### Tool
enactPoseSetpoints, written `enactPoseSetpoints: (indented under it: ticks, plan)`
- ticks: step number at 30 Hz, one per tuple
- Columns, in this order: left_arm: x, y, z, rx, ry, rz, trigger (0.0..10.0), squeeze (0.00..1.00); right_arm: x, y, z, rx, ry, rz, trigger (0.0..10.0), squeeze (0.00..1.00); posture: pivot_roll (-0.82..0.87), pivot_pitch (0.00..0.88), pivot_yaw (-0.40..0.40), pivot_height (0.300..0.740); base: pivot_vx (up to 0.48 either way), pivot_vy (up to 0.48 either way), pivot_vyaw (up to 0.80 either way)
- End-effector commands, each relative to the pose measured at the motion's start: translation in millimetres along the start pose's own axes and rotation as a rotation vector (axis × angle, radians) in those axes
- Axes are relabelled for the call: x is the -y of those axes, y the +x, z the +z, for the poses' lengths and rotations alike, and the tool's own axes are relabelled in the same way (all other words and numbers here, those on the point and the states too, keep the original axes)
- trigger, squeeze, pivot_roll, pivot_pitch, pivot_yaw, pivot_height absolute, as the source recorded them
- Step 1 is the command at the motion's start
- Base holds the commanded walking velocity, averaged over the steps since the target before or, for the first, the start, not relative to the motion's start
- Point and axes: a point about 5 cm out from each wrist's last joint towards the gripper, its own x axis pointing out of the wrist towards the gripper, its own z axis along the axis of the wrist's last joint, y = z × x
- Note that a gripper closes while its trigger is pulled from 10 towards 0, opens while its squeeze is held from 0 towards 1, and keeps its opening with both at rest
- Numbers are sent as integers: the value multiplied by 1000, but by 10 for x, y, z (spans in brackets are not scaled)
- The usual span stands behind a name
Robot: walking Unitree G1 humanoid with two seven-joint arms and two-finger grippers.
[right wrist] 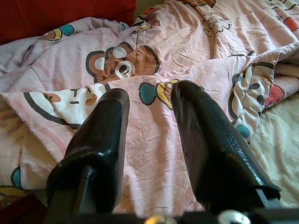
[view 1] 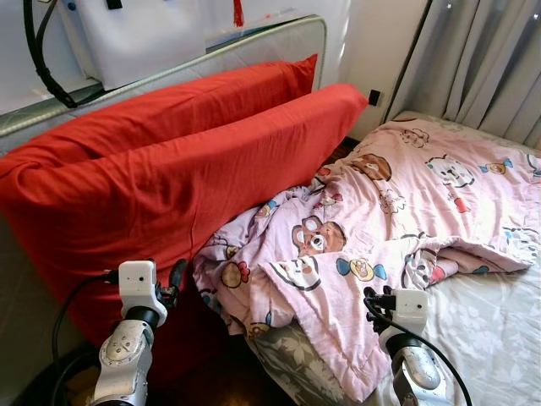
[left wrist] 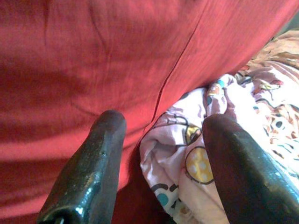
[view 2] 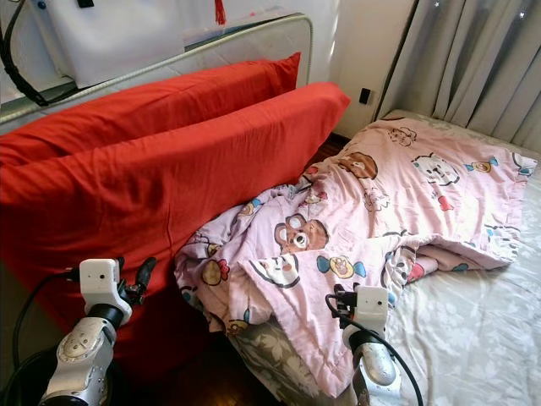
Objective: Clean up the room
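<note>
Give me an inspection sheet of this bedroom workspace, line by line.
Surface: bed with a pale floral sheet, partly bare.
Job's things: pink cartoon-print blanket, rumpled, hanging over the bed's near corner; two red pillows leaning on the headboard.
Clutter: nothing seen.
End effectors: left end effector open, beside the pillows and the blanket edge; right end effector open, over the blanket.
Cables: black cable by the headboard; wrist cables on both arms.
Surroundings: grey curtains, wall outlet.

2 red pillows (view 1: 169, 161); pink quilt (view 1: 397, 211) w/ cartoon bear print; grey floral sheet (view 1: 499, 330); grey curtains (view 1: 490, 59).
</note>
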Motion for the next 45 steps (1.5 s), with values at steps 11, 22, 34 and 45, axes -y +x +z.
enactPoseSetpoints:
  ticks: [11,22,34,45]
  plan:
    - [-12,-3,2,-12,-12,-8,10000,0,22,1,22,6,-6,9,10000,0,15,74,-27,660,0,0,0]
    - [-5,3,9,-14,-10,-15,10000,0,8,-4,-25,-31,-13,18,10000,0,18,75,-26,660,0,0,0]
    - [12,-6,15,-11,-4,-26,10000,0,-38,3,-18,-24,0,45,10000,0,25,68,-23,635,0,0,0]
    - [18,-3,35,-7,1,-35,10000,0,-63,10,-26,-33,-1,53,10000,0,29,59,-19,635,0,0,0]
